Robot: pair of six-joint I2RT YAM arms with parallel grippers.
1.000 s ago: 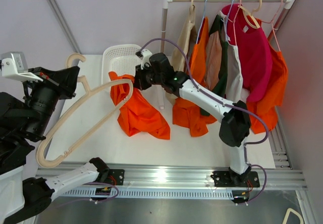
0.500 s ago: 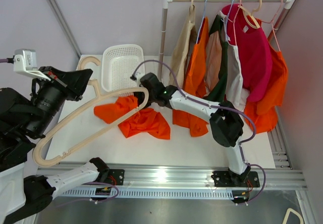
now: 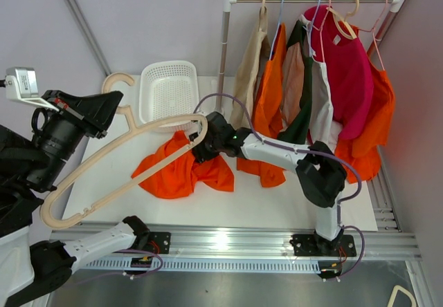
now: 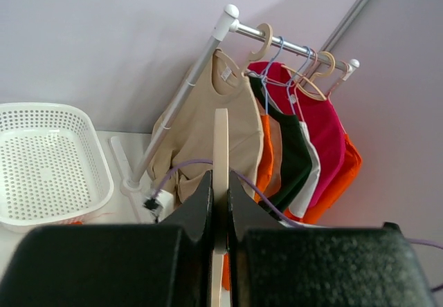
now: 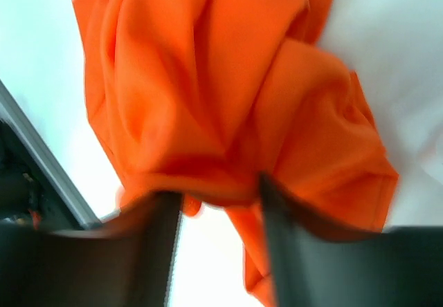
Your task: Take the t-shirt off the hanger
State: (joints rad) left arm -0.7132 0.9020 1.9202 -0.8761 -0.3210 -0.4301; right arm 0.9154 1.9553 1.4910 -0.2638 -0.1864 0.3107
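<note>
1. Rack, 1 o'clock: garments overlap and hide one another; the neck tag is too small to read.
2. T-shirt: off the hanger, crumpled mid-table.
3. Hanger: bare, 9 o'clock of the t-shirt, pinched by the left gripper.
4. Right gripper: fingers apart over the t-shirt; view blurred.

The orange t-shirt lies crumpled mid-worktop; the bare beige hanger slants above the worktop's left side.
</note>
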